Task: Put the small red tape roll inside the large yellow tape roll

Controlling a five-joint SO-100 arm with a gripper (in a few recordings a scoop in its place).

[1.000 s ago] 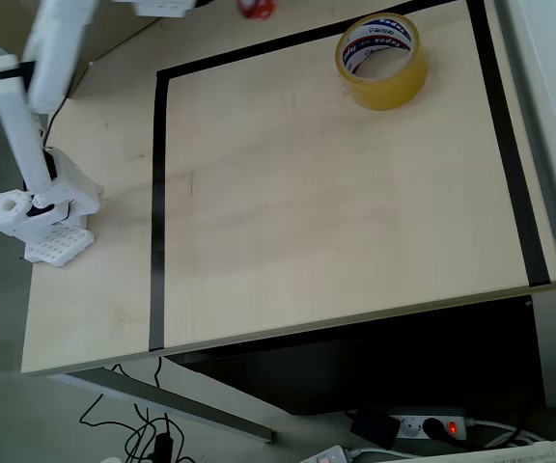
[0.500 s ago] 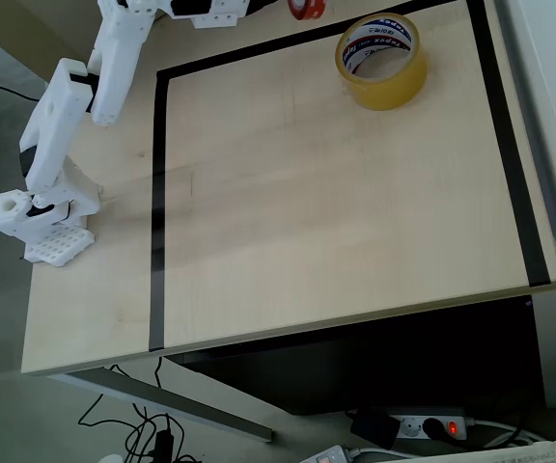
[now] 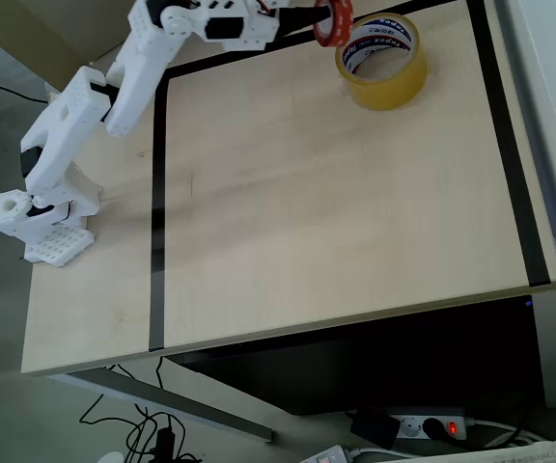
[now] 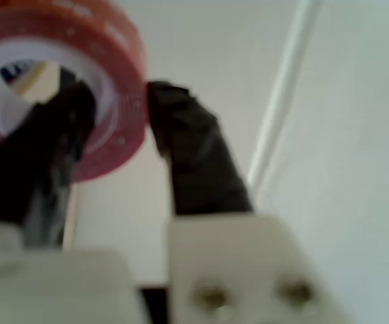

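Observation:
The large yellow tape roll (image 3: 381, 61) lies flat at the table's far right in the overhead view, its white printed core facing up. The small red tape roll (image 3: 332, 21) hangs in the air just left of the yellow roll's rim, held by my gripper (image 3: 324, 19). In the wrist view the red roll (image 4: 117, 74) stands on edge, its wall pinched between the two black fingers (image 4: 194, 158), one inside the ring and one outside. A bit of the yellow roll (image 4: 22, 75) shows through the red ring's hole.
Black tape lines (image 3: 158, 193) frame a work area on the pale wooden table (image 3: 336, 212). The arm's white base (image 3: 41, 217) is clamped at the left edge. A power strip (image 3: 430, 424) and cables lie on the floor below the front edge.
The arm has swung right and stretched out, carrying the red roll from the far edge's middle to just beside the yellow roll. The yellow roll has stayed put.

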